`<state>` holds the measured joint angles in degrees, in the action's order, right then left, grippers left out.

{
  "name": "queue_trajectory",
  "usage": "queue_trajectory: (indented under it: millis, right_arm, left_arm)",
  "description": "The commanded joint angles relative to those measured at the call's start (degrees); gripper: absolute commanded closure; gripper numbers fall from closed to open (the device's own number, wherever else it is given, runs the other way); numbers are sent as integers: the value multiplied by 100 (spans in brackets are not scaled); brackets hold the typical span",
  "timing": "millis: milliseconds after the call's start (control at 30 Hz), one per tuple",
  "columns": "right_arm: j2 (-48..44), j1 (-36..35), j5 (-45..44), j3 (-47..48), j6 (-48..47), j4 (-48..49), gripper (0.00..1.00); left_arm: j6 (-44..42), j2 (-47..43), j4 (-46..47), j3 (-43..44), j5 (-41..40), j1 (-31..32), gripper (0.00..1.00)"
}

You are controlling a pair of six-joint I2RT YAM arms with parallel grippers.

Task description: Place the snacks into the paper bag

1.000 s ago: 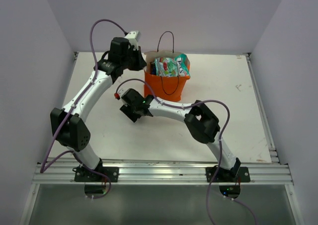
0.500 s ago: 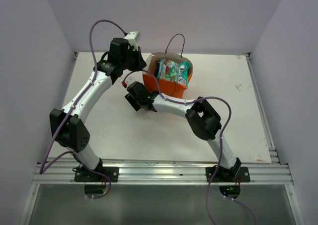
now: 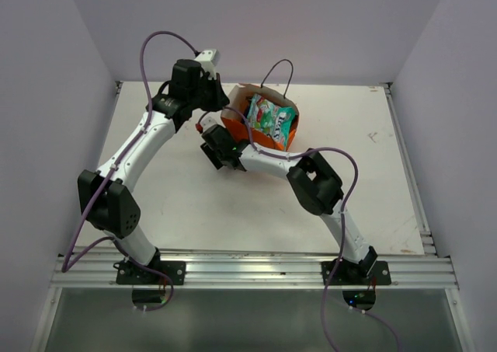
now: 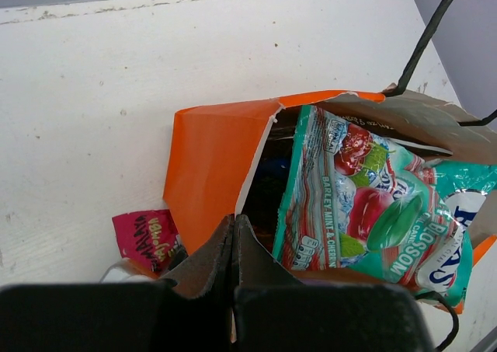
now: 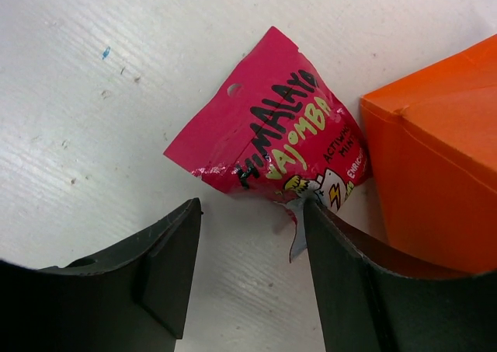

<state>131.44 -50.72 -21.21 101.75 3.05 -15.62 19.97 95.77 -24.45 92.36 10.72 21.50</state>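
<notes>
The bag [image 4: 210, 165] stands on the table [image 5: 93, 95], with a big packet [image 4: 349, 204] inside it over another packet [image 4: 464, 200]. The small packet [image 5: 268, 142] lies by the bag's corner, perhaps touching it, just ahead of my right gripper [image 5: 250, 206]. My left gripper [image 4: 233, 224] grips the bag's rim.

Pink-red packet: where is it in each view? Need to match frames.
Top external: not visible.
Left wrist: pink-red packet at lower left, on the table by the bag's base.
Right wrist: packet at centre, against the bag's corner.
Shared landmark: orange paper bag.
</notes>
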Motion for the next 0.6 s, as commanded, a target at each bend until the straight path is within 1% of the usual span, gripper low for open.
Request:
queue_trajectory:
  millis: [0,167,367,567]
  right_arm:
    - [-21,115,-305,319,38,217,41]
    - [-311,115,-270,354,3,269,40]
    - [-224,124,-305,468,-41,252,39]
    - [-338,132,-331,433,-59,296,39]
  left_arm:
    - [-2,-40,80,-25,106,-23,100]
    - [7,-40,107,-25,115,-14,100]
    - [34,-23,124,-16,167,-23,100]
    - [25,-14,133,-7,176,-23,100]
